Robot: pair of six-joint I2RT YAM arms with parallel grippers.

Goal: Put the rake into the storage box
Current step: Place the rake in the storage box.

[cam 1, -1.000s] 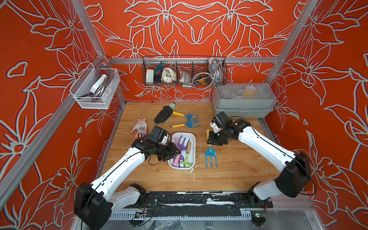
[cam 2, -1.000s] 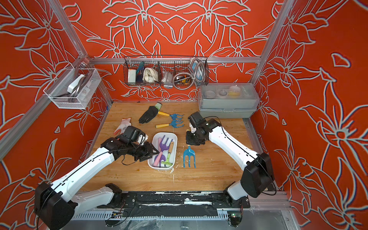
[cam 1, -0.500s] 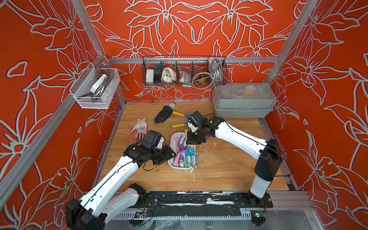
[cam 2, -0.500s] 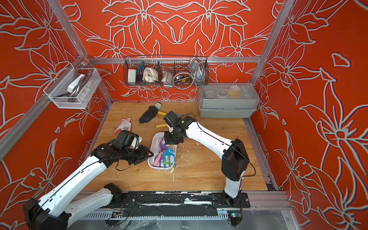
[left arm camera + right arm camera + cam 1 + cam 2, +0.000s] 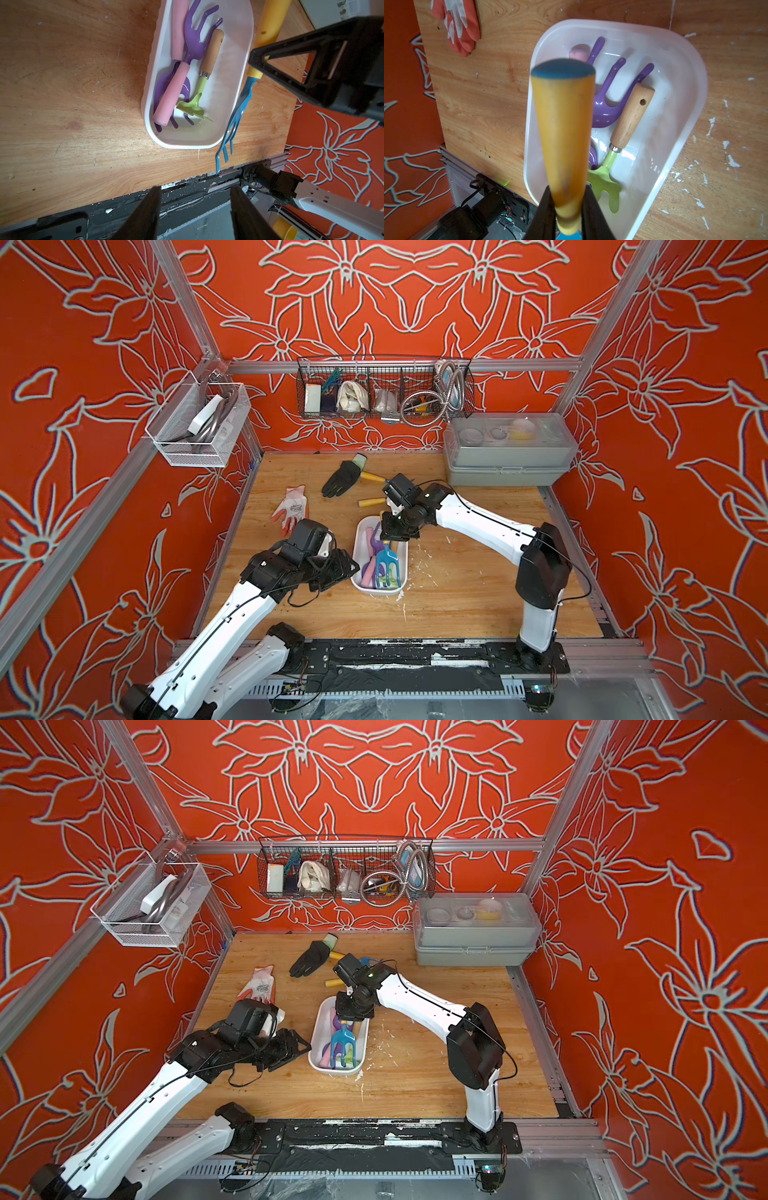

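Orange floral walls enclose a scuffed wooden tabletop, aluminium-railed.

rake held over storage box, not yet released.
rake: blue tined head, yellow handle with blue end cap, clamped at the handle by right pincer; tilted, tines toward the desk's near edge, above the box's right half. storage box: shallow white oblong tub, rounded corners, mid-desk, long axis near-to-far.
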